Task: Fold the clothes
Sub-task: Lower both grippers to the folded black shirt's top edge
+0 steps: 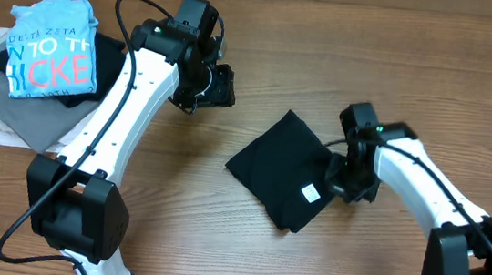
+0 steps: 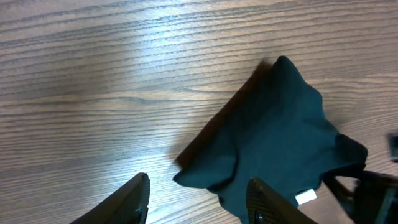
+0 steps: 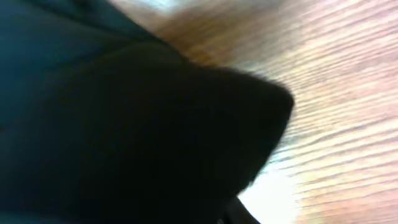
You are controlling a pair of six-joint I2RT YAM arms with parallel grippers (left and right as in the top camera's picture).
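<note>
Bearing "DELTA ZETA": blue shirt [image 1: 52, 51]

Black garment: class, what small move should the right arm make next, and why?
Probably keep the right gripper at the black garment's right edge and grip it there. The gripper sits at that edge, cloth fills its wrist view, and the left gripper hovers open.

Overhead: bright, even, sharp, with soft short shadows on the table [image 1: 216, 244]. Left wrist: in focus, broad glare streak on the wood grain upper left. Right wrist: heavy blur. The black cloth [image 3: 124, 124] fills most of the frame, underexposed with no detail. Blown-out white patch near the bottom edge, wood tinted warm.
</note>
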